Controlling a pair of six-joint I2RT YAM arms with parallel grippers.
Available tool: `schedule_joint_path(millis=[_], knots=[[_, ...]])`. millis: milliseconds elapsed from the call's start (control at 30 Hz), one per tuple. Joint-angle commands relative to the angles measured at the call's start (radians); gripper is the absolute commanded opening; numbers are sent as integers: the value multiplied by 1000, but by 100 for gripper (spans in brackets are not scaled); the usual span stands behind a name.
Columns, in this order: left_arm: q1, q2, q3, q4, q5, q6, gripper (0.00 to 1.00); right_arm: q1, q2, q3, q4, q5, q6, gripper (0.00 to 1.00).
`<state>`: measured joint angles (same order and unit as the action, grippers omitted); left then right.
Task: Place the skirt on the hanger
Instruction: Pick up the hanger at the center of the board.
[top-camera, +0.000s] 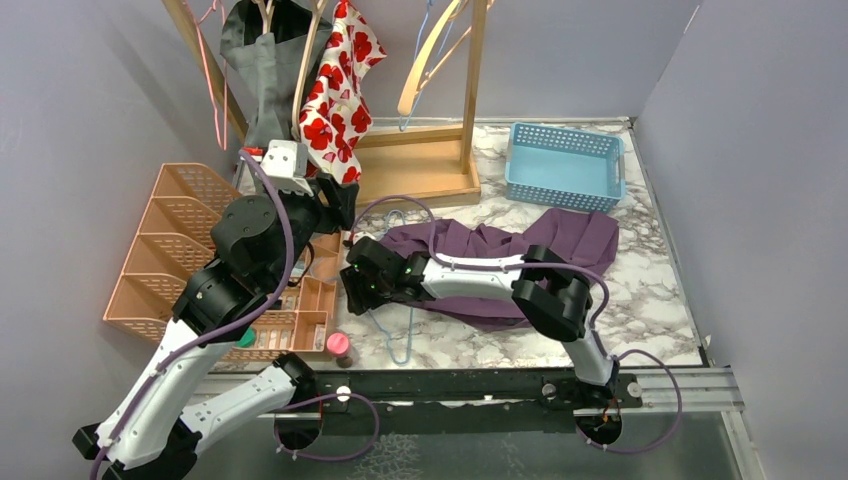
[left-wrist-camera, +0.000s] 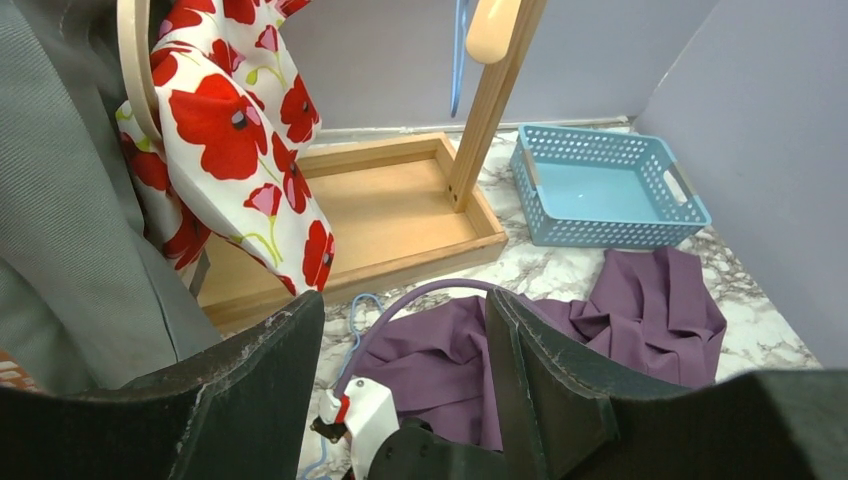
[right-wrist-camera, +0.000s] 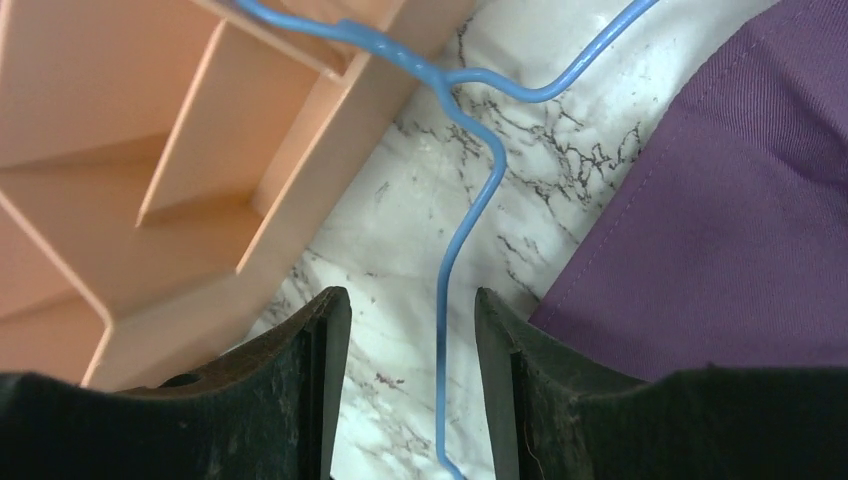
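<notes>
Beside the skirt (right-wrist-camera: 720, 230), the hanger (right-wrist-camera: 470, 220) is straddled by the parted right gripper (right-wrist-camera: 408, 300); the left gripper (left-wrist-camera: 405, 300) is likewise held parted.

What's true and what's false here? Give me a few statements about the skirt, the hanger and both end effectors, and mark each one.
1. The purple skirt lies crumpled on the marble table. True.
2. The blue basket holds the skirt. False: the basket is empty, and the skirt lies in front of it.
3. The blue wire hanger runs between the open fingers of the right end effector. True.
4. The left end effector is clamped on the skirt. False: it is open and holds nothing.
</notes>
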<state>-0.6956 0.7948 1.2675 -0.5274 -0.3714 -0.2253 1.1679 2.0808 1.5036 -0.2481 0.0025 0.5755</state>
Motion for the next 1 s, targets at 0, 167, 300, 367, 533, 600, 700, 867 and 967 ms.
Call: schedule_joint_path(millis=[0, 167, 300, 367, 533, 600, 700, 867, 967], knots=[[1, -18, -6, -13, -34, 11, 63, -5, 47, 40, 34, 32, 15, 51], [2, -22, -8, -23, -38, 12, 63, -4, 73, 64, 26, 34, 5, 28], [2, -33, -7, -30, -45, 12, 63, -4, 10, 19, 67, 23, -3, 6], [2, -37, -7, -31, -45, 12, 63, -6, -40, -23, 96, 2, -17, 1], [2, -43, -3, -34, -48, 12, 63, -23, -173, -101, 137, -92, -21, 1], [2, -44, 11, -41, -46, 12, 63, -33, -227, -137, 154, -136, -17, 1], [2, -47, 52, -45, -46, 14, 63, -51, -305, -195, 196, -227, -13, 1], [2, -45, 119, -45, -38, 26, 63, -65, -403, -249, 201, -317, -25, 1], [1, -45, 130, -45, -38, 28, 63, -73, -459, -273, 192, -336, -41, 1]])
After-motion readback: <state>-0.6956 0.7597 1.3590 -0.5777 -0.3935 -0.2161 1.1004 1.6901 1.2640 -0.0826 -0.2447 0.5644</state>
